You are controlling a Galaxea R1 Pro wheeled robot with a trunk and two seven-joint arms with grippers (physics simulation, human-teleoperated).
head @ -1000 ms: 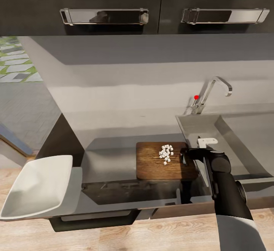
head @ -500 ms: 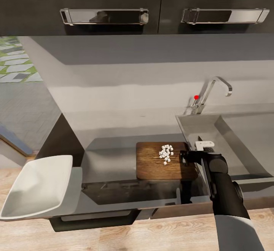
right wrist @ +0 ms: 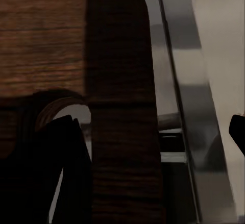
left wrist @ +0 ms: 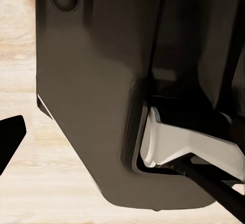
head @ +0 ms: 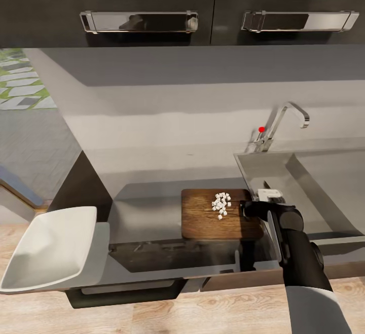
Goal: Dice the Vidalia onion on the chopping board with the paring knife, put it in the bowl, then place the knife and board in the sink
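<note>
Head view: one chopping board (head: 208, 220), one bowl (head: 48, 248).

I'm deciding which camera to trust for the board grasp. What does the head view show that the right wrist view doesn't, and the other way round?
Head view alone: the diced onion heaped on the chopping board, the white bowl at the countertop's left end, the sink and its tap.

Right wrist view alone: the board's handle slot close up, with a dark finger reaching into it.

Both: the board's wood grain, its right end beside the steel sink edge, and the right gripper at that end.
</note>
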